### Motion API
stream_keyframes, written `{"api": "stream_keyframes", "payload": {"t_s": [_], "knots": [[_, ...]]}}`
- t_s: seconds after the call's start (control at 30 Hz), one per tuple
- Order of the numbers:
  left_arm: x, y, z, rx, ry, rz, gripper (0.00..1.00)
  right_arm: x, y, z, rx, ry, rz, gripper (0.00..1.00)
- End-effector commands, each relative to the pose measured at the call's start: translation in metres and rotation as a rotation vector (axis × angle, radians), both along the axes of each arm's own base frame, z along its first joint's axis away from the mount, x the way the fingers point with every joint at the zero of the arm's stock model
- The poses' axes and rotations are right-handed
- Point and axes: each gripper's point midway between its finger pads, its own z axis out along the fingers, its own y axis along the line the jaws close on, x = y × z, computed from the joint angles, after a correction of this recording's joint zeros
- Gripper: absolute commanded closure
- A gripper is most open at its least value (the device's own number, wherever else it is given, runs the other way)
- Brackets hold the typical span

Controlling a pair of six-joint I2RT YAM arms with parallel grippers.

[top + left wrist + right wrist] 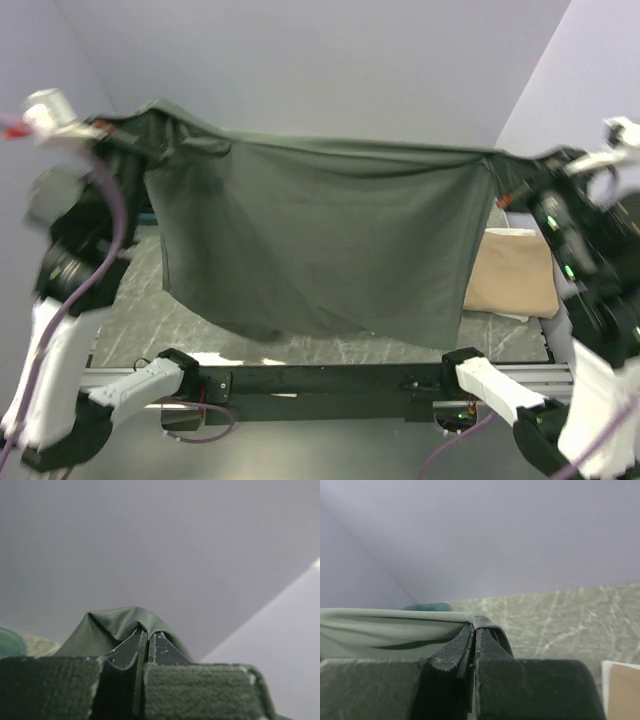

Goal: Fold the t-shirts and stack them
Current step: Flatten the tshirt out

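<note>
1. The dark olive t-shirt [320, 240] hangs in the air as one wide sheet, stretched between my two grippers above the table [150, 310]. Its lower hem sags toward the near edge, and I cannot tell whether it brushes the surface.
2. My left gripper [148, 636] is clenched on the shirt's upper left corner, with the cloth draped over my fingertips. My right gripper [474, 630] is clamped on the opposite upper corner, the hem pinched flat between my jaws.
3. I judge this high, spread hold lets the shirt's own weight pull it smooth, so it can be laid down flat for folding. The top edge runs almost straight, but cloth bunches near my left side, probably a sleeve.
4. The tan t-shirt [512, 272] lies folded on the table to my right, partly hidden behind the hanging shirt. I take it as the start of the stack.
5. The table is grey-green with pale marble veining. A teal tub [427, 607] shows beyond the cloth in my right wrist view.
6. Plain lavender walls [350, 70] close in the scene, meeting at a corner.
</note>
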Motion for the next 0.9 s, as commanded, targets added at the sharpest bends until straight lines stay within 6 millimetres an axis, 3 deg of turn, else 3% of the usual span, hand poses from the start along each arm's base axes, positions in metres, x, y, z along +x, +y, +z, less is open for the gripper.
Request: {"api": "stream_keyframes", "payload": {"t_s": [0.0, 0.13, 0.23, 0.27, 0.3, 0.33, 0.37, 0.4, 0.47, 0.53, 0.57, 0.63, 0.67, 0.7, 0.73, 0.77, 0.8, 0.83, 0.87], "knots": [[0.066, 0.000, -0.018, 0.083, 0.077, 0.165, 0.99, 0.065, -0.003, -0.022, -0.071, 0.083, -0.089, 1.00], [0.125, -0.017, -0.026, 0.154, 0.134, 0.178, 0.99, 0.117, 0.003, -0.031, -0.109, 0.114, -0.085, 1.00], [0.169, -0.034, -0.021, 0.173, 0.142, 0.105, 0.99, 0.143, -0.003, -0.018, -0.108, 0.084, -0.102, 1.00], [0.166, -0.034, 0.007, 0.154, 0.083, 0.089, 0.99, 0.144, -0.011, 0.002, -0.102, 0.034, -0.129, 1.00], [0.191, -0.041, -0.004, 0.165, 0.116, 0.076, 0.99, 0.154, -0.009, 0.003, -0.108, 0.033, -0.108, 1.00], [0.196, -0.046, -0.001, 0.175, 0.112, 0.049, 0.99, 0.157, -0.011, 0.009, -0.108, 0.018, -0.109, 1.00], [0.188, -0.046, 0.027, 0.162, 0.050, 0.041, 0.99, 0.151, -0.015, 0.030, -0.099, -0.032, -0.108, 1.00], [0.197, -0.051, 0.025, 0.173, 0.050, 0.027, 0.99, 0.159, -0.019, 0.033, -0.103, -0.031, -0.094, 1.00], [0.191, -0.055, 0.041, 0.174, -0.011, -0.010, 0.99, 0.153, -0.016, 0.052, -0.092, -0.077, -0.060, 1.00], [0.181, -0.049, 0.052, 0.162, -0.048, -0.011, 0.99, 0.157, -0.027, 0.050, -0.092, -0.067, -0.052, 1.00], [0.178, -0.049, 0.052, 0.162, -0.055, -0.020, 0.99, 0.163, -0.028, 0.037, -0.082, -0.030, -0.039, 1.00], [0.175, -0.047, 0.036, 0.174, -0.020, -0.018, 0.99, 0.159, -0.029, 0.027, -0.078, -0.018, -0.014, 1.00], [0.187, -0.050, 0.005, 0.196, 0.042, -0.023, 0.99, 0.171, -0.030, -0.002, -0.072, 0.043, -0.003, 1.00], [0.175, -0.049, 0.001, 0.205, 0.041, -0.038, 0.99, 0.163, -0.029, -0.009, -0.073, 0.055, 0.005, 1.00], [0.174, -0.053, -0.016, 0.220, 0.069, -0.058, 0.99, 0.171, -0.031, -0.048, -0.059, 0.150, 0.015, 1.00], [0.187, -0.059, -0.071, 0.249, 0.169, -0.086, 0.99, 0.171, -0.030, -0.070, -0.050, 0.205, 0.020, 1.00], [0.173, -0.059, -0.083, 0.239, 0.183, -0.107, 0.99, 0.162, -0.028, -0.085, -0.044, 0.236, 0.026, 1.00], [0.171, -0.060, -0.110, 0.236, 0.235, -0.120, 0.99, 0.160, -0.027, -0.107, -0.028, 0.292, 0.034, 1.00], [0.173, -0.061, -0.184, 0.247, 0.382, -0.133, 0.99, 0.161, -0.023, -0.160, 0.002, 0.414, 0.060, 1.00]]}}
